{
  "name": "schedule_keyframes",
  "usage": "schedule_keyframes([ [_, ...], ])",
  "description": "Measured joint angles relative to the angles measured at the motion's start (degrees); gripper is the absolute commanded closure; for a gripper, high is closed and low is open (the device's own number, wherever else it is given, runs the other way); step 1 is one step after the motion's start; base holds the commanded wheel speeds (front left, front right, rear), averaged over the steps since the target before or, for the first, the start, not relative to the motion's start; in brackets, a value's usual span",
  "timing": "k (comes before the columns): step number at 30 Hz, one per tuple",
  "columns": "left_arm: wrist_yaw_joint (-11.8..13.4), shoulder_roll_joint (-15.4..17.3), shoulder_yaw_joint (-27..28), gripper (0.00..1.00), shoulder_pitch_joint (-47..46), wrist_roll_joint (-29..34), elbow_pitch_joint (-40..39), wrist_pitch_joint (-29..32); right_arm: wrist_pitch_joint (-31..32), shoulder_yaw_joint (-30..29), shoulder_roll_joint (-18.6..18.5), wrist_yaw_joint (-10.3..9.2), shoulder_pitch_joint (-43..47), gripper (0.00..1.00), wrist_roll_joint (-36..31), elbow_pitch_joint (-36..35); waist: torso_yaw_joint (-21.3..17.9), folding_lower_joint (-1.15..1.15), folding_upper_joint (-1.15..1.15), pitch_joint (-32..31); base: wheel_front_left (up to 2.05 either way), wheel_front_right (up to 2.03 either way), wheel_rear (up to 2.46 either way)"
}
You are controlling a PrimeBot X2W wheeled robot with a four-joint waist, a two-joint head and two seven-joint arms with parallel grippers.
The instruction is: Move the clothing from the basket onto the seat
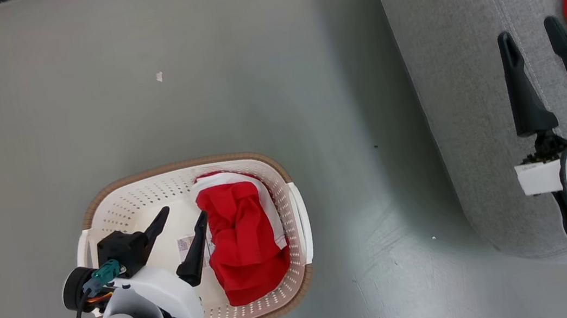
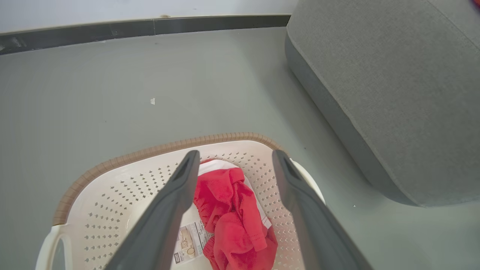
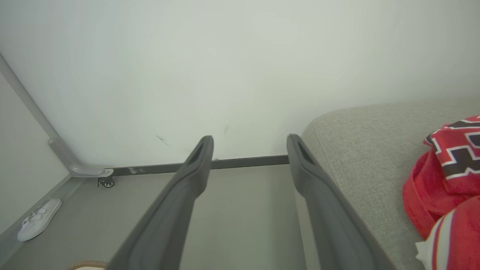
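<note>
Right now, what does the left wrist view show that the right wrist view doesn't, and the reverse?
Left wrist: the open left gripper over the basket, with a crumpled red garment inside. Right wrist: the open right gripper, red clothing on the seat, a white slipper by the wall. Both: the seat, the floor and a bit of basket rim.

Grey floor (image 1: 200,109) carries basket (image 1: 119,202), seat (image 1: 455,49), white slipper (image 3: 39,219) by wall (image 3: 225,75), small white scrap (image 1: 159,77).
</note>
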Motion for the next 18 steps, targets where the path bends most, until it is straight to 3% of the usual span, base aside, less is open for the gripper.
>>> schedule_keyframes([
  [18,-0.3,0.2,-1.8,0.0,-7.0,0.4,10.7,4.0,0.0,1.1,1.0,0.0,-6.9,0.0,0.0,-2.1,-3.5,0.0,0.0,7.3,0.0,0.0,0.0],
])
